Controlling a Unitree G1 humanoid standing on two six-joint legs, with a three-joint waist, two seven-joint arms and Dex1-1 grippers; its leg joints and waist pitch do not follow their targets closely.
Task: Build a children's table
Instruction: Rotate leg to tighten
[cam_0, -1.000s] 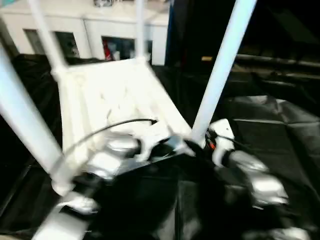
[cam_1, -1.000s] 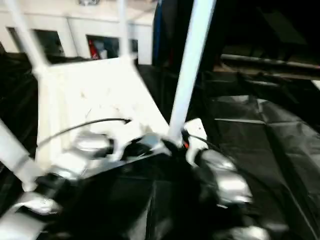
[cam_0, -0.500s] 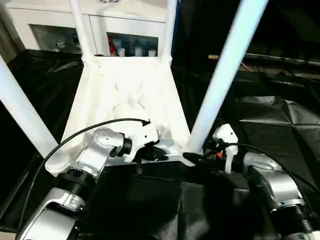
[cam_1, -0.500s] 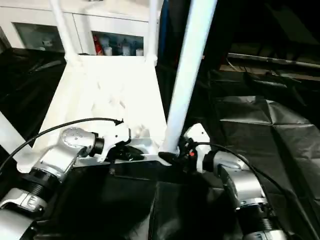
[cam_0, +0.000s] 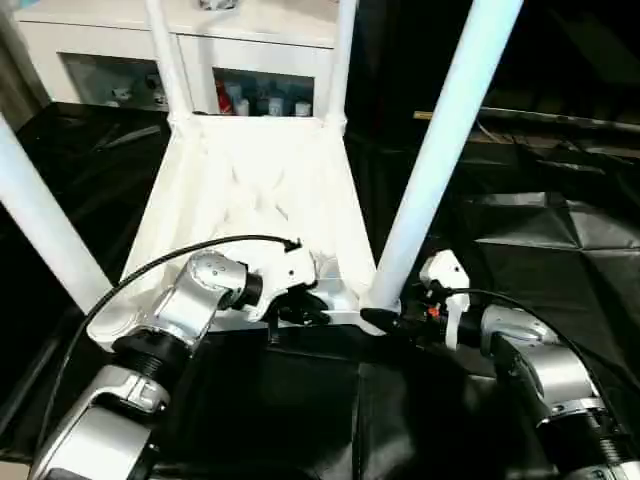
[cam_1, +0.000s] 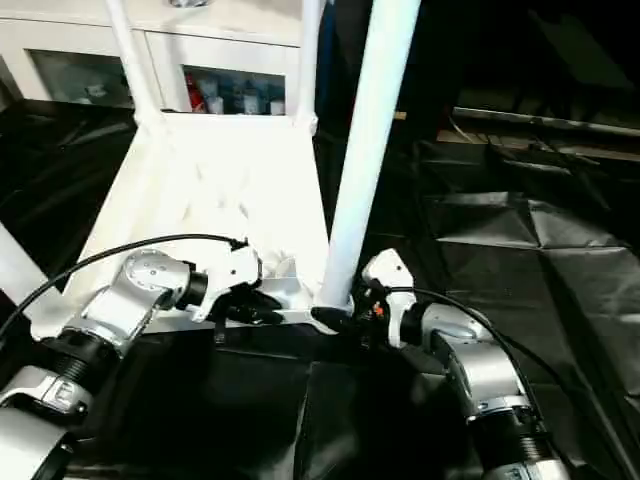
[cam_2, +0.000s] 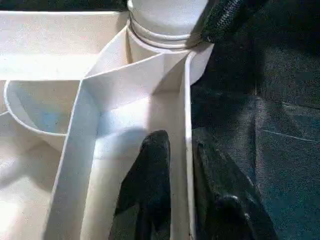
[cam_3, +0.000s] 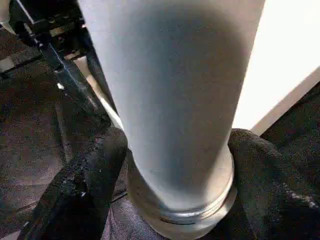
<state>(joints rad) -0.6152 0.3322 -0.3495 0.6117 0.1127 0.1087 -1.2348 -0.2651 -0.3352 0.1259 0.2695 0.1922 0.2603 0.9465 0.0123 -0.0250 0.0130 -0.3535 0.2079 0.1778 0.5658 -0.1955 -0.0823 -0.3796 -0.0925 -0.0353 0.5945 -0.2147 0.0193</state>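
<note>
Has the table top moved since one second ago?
Cannot tell: the camera itself swung. The table top now looks squarer to the cabinet behind it.

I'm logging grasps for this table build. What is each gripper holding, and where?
The left gripper pinches the tabletop's near rim wall, one finger each side. The right gripper straddles the near-right leg at its collared base.

Children's table, smooth white plastic, slight sheen, black crinkled glossy sheeting at right of frame, forearms brushed silver metal.
</note>
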